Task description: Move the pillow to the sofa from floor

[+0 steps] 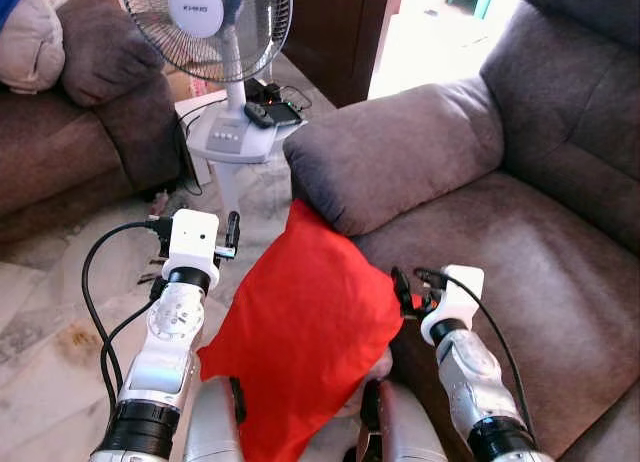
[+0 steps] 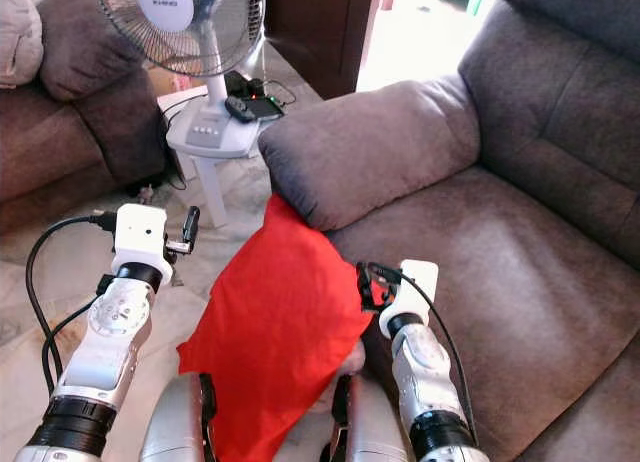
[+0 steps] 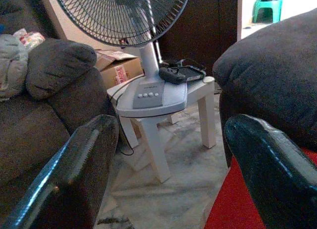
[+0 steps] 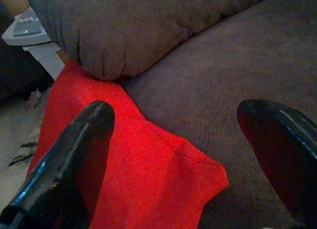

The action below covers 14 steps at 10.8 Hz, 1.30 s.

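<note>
The big grey-brown sofa (image 1: 520, 232) takes up the right side of the room, its fat armrest (image 1: 400, 152) jutting toward the robot. A second dark sofa (image 1: 70, 112) sits off to the left across the pale marbled floor (image 1: 40, 352). Between the two stands a pedestal fan (image 1: 210, 22) on a small white desk (image 1: 235, 142), with a couple of dark gadgets lying beside the fan's base. The red pillow (image 1: 300, 322) is propped up in front of the robot, its top corner tucked just under the armrest and one corner lapping onto the front edge of the sofa seat, while the lower part hangs down in front of the robot's body. The left end effector (image 1: 232, 232) is raised just beside the pillow's left edge, apart from it as far as can be seen, its two black fingers spread wide with the fan and desk visible between them. The right end effector (image 1: 410, 287) sits at the pillow's right corner, over the seat edge, its fingers also held wide apart, one finger (image 4: 69, 154) lying over the red fabric and the other over the sofa cushion, not clamped on anything.
</note>
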Tool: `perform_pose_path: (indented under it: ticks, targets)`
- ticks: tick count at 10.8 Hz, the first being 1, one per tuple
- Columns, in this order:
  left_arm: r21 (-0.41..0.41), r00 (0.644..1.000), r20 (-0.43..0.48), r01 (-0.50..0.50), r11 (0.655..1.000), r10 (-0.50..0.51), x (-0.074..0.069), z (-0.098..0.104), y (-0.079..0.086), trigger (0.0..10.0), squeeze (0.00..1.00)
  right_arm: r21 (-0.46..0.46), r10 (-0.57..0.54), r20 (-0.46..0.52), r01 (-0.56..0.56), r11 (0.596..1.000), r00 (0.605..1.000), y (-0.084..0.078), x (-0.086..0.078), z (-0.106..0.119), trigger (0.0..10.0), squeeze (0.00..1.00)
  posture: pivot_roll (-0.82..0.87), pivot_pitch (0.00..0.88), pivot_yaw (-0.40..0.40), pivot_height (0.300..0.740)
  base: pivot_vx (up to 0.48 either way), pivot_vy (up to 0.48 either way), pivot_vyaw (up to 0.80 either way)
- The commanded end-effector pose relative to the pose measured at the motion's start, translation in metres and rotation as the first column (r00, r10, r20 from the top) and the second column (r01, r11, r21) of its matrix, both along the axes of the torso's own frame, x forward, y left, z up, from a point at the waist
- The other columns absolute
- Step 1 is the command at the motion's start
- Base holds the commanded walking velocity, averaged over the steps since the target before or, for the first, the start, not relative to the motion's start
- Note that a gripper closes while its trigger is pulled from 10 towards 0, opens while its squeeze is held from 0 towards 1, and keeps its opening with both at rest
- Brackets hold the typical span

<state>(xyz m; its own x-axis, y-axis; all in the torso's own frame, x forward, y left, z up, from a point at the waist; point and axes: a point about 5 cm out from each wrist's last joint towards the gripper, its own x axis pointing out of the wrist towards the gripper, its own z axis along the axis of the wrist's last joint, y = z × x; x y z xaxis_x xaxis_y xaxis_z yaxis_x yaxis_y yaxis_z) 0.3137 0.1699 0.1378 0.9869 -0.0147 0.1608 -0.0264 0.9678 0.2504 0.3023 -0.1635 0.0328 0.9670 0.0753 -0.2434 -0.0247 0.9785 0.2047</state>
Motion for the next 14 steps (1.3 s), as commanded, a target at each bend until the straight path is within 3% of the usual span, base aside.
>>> perform_pose_path:
  ticks: [1, 2, 4, 5, 7, 8, 11, 14]
  targets:
    - [0.000, 1.000, 0.012, -0.005, 1.000, 0.005, 0.000, 0.001, 0.000, 10.0, 0.00, -0.005, -0.007, -0.015, 0.007, 1.000, 1.000, -0.002, -0.001, -0.003, 10.0, 0.00, 0.07, 0.080, -0.079, 0.563, 0.000, 0.000, 0.00]
    - [-0.074, 0.999, 0.002, -0.043, 0.996, 0.043, -0.004, -0.007, 0.009, 10.0, 0.00, 0.001, -0.006, -0.014, 0.006, 1.000, 1.000, -0.002, 0.001, -0.003, 10.0, 0.00, 0.07, 0.078, -0.079, 0.563, 0.000, 0.000, 0.00]
    - [0.002, 0.995, -0.051, -0.080, 0.997, 0.080, -0.023, -0.037, 0.021, 10.0, 0.00, -0.003, -0.001, 0.002, 0.001, 1.000, 1.000, 0.000, 0.008, 0.003, 10.0, 0.00, 0.07, 0.087, -0.080, 0.563, 0.000, 0.000, 0.00]
    - [0.105, 0.997, -0.055, -0.042, 0.994, 0.048, -0.032, -0.043, 0.015, 10.0, 0.00, -0.022, -0.003, -0.004, 0.003, 1.000, 1.000, 0.000, 0.012, 0.005, 10.0, 0.00, 0.07, 0.097, -0.084, 0.563, 0.000, 0.000, 0.00]
    - [0.160, 0.989, -0.139, -0.036, 0.986, 0.058, -0.054, -0.072, 0.018, 10.0, 0.00, -0.029, -0.014, -0.012, 0.014, 0.999, 1.000, 0.001, 0.020, 0.009, 10.0, 0.00, 0.07, 0.113, -0.096, 0.563, 0.000, 0.000, 0.00]
    - [0.168, 0.986, -0.151, -0.046, 0.985, 0.071, -0.057, -0.077, 0.019, 10.0, 0.00, -0.035, -0.014, -0.020, 0.013, 0.999, 1.000, 0.002, 0.023, 0.010, 10.0, 0.00, 0.08, 0.120, -0.102, 0.563, 0.000, 0.000, 0.00]
    - [0.115, 0.990, -0.106, -0.076, 0.990, 0.089, -0.045, -0.063, 0.016, 10.0, 0.00, -0.065, 0.009, -0.018, -0.010, 0.998, 1.000, 0.006, 0.029, 0.014, 10.0, 0.00, 0.07, 0.134, -0.109, 0.563, 0.000, 0.000, 0.00]
    - [0.100, 0.994, -0.081, -0.066, 0.993, 0.074, -0.039, -0.055, 0.013, 10.0, 0.00, -0.055, 0.001, 0.023, 0.000, 0.998, 1.000, 0.003, 0.027, 0.016, 10.0, 0.00, 0.07, 0.138, -0.103, 0.518, 0.000, 0.000, 0.00]
